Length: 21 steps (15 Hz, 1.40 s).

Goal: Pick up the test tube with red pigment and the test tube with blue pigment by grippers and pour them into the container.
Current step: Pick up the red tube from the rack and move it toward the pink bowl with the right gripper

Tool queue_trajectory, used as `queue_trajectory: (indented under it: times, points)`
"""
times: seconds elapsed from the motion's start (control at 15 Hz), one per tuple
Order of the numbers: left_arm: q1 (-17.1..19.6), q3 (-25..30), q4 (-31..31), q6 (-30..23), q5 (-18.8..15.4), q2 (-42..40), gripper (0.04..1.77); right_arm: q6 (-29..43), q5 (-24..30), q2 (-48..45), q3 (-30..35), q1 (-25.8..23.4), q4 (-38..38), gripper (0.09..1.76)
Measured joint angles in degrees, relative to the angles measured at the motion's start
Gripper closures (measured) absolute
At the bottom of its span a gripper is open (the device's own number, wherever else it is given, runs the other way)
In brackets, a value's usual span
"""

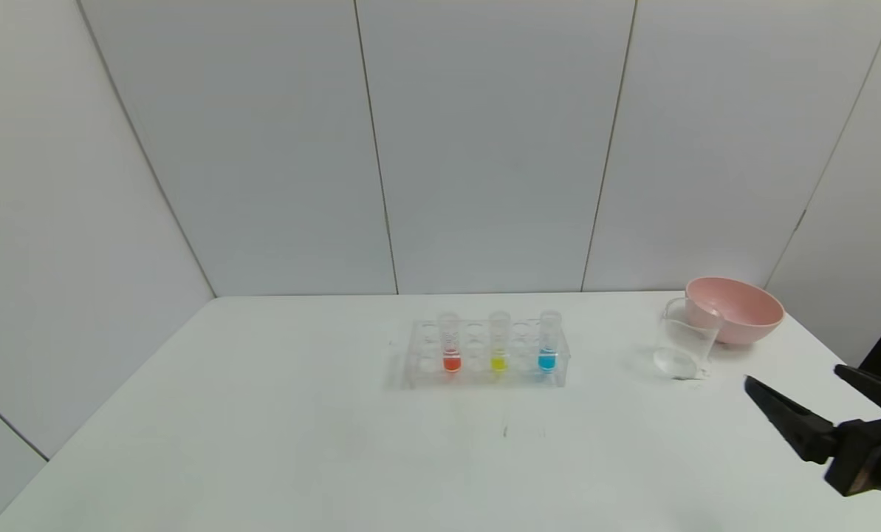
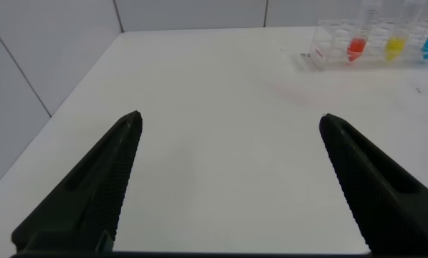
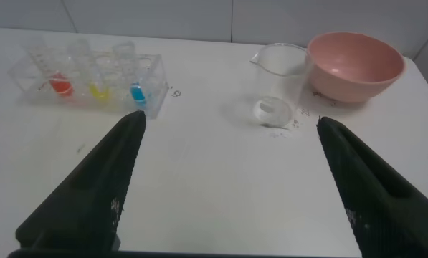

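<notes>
A clear rack [image 1: 484,355] in the middle of the white table holds three upright tubes. The test tube with red pigment [image 1: 450,346] stands at the rack's left, a yellow one [image 1: 498,343] in the middle, the test tube with blue pigment [image 1: 549,343] at the right. The clear container [image 1: 685,343] stands empty to the right, in front of the pink bowl. My right gripper [image 1: 794,375] hovers open at the near right, nothing between its fingers. My left gripper [image 2: 230,118] is open over bare table at the left, seen only in its wrist view.
A pink bowl [image 1: 735,308] sits at the back right, touching or just behind the container. Grey panel walls close the table's far side and left. The table's right edge runs close to my right arm.
</notes>
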Motion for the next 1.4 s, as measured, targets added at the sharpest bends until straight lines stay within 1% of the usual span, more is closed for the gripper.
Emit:
queue_trajectory:
  times: [0.13,0.27,0.33,0.47,0.67,0.93,1.13,1.4]
  points:
    - [0.0,0.0,0.0,0.0,0.0,0.0,0.05,0.8,-9.6,7.5,0.0,10.8,-7.3,0.14]
    - [0.0,0.0,0.0,0.0,0.0,0.0,0.05,1.8,-18.1,14.5,-1.1,20.7,-12.0,0.14]
    - [0.0,0.0,0.0,0.0,0.0,0.0,0.05,2.7,-20.5,17.7,-2.5,24.4,-13.1,0.14]
    - [0.0,0.0,0.0,0.0,0.0,0.0,0.05,4.0,-23.3,23.3,-6.5,29.2,-13.9,0.14]
    - [0.0,0.0,0.0,0.0,0.0,0.0,0.05,4.5,-26.7,29.9,-13.2,32.7,-10.8,0.14]
    - [0.0,0.0,0.0,0.0,0.0,0.0,0.05,6.2,-28.5,36.9,-23.4,36.0,-5.4,0.14]
    - [0.0,0.0,0.0,0.0,0.0,0.0,0.05,8.5,-28.8,41.8,-32.0,38.5,-0.9,0.14]
    - [0.0,0.0,0.0,0.0,0.0,0.0,0.05,11.5,-28.7,48.7,-43.8,39.2,4.6,0.14]
